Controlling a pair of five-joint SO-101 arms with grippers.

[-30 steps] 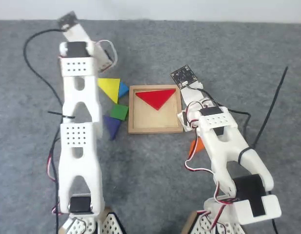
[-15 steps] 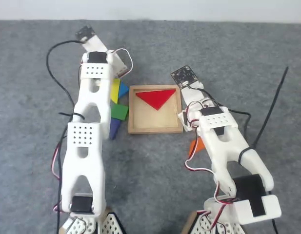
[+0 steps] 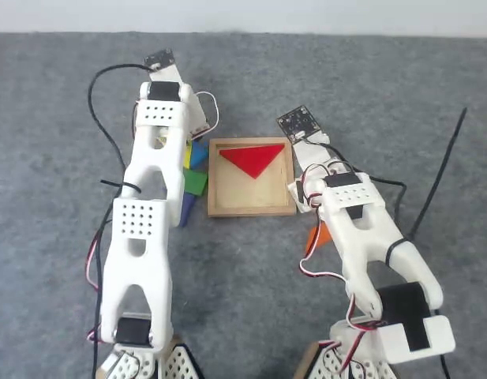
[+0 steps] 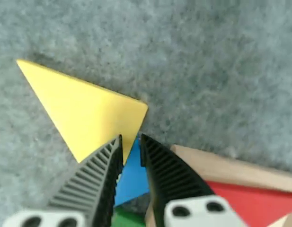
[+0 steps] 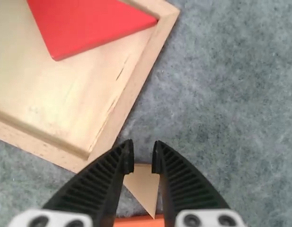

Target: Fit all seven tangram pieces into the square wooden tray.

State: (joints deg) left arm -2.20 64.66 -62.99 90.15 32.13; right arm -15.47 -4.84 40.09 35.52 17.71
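Observation:
The square wooden tray (image 3: pixel 252 202) holds one red triangle (image 3: pixel 251 159). Left of it lie a yellow triangle (image 4: pixel 84 113), a blue piece (image 4: pixel 132 177), a green square (image 3: pixel 195 182) and a purple piece (image 3: pixel 185 208). My left gripper (image 4: pixel 130 141) is down at the spot where yellow meets blue, its jaws almost together with a corner of the blue piece between them. My right gripper (image 5: pixel 142 145) hangs just outside the tray's corner (image 5: pixel 136 90), jaws close together, holding a small tan triangle (image 5: pixel 142 182). An orange piece (image 3: pixel 316 235) lies under that arm.
Grey carpet covers the table. The left arm (image 3: pixel 148 229) stretches over the pieces left of the tray and hides most of the yellow triangle from above. Cables run off both arms. Bare carpet lies beyond the tray and at the far right.
The left arm has swung right toward the tray and now covers the yellow triangle in the high view. The right arm has not moved.

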